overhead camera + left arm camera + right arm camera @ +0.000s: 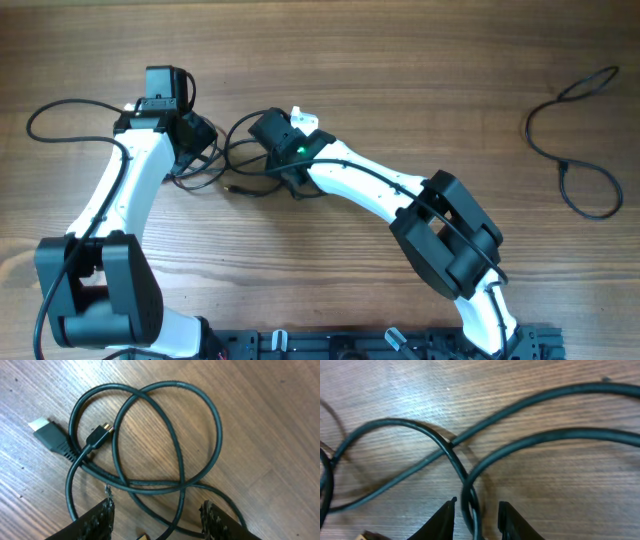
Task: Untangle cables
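A tangle of thin black cables (228, 168) lies on the wooden table between my two grippers. In the left wrist view the cables (175, 435) form overlapping loops, with a flat black plug (50, 437) and a small gold-tipped plug (100, 436) at the left. My left gripper (157, 520) is open just above the loops, and strands pass under the gap between its fingers. It also shows in the overhead view (200, 145). My right gripper (476, 519) is mostly closed with two crossing strands (470, 505) between its fingers, a gap on each side. It sits on the tangle's right side (258, 135).
A separate thin black cable (575, 150) lies in loose loops at the far right of the table. A thin black wire (55, 108) loops out at the far left beside the left arm. The arm bases stand at the front edge.
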